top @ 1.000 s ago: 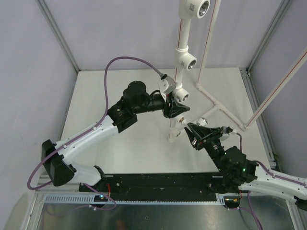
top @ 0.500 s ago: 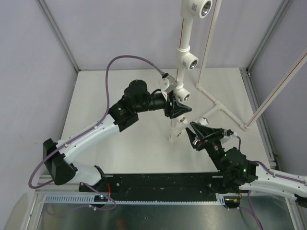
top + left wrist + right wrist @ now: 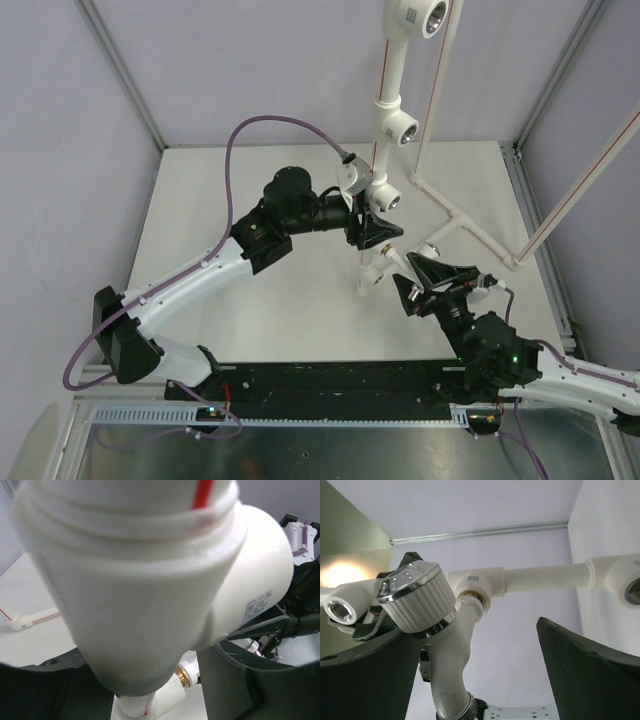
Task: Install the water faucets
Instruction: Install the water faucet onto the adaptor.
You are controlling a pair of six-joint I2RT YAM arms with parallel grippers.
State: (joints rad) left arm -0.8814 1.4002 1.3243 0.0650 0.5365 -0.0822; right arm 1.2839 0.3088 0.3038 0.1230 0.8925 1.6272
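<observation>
In the right wrist view a white water faucet (image 3: 451,655) with a ribbed, chrome-rimmed knob (image 3: 417,602) sits with its brass thread in a tee socket (image 3: 476,580) of the pipe frame. My right gripper (image 3: 480,635) is open wide. The faucet stands close by its left finger (image 3: 365,680) and far from the right one. From above, this faucet (image 3: 427,250) lies between the right gripper (image 3: 435,274) and the upright pipe (image 3: 390,75). My left gripper (image 3: 375,228) straddles that pipe. A big tee (image 3: 150,580) fills its view, with a gap at the right finger (image 3: 250,685).
Empty metal-threaded tee sockets (image 3: 405,128) face out along the leaning upright pipe. Thin white pipes with red stripes (image 3: 462,222) run across the back right of the table. Cage posts (image 3: 120,70) and walls close in the sides.
My right gripper's jaws have opened wide and let go of the faucet. The left jaws have loosened round the pipe, and the upright pipe has leaned to the right.
</observation>
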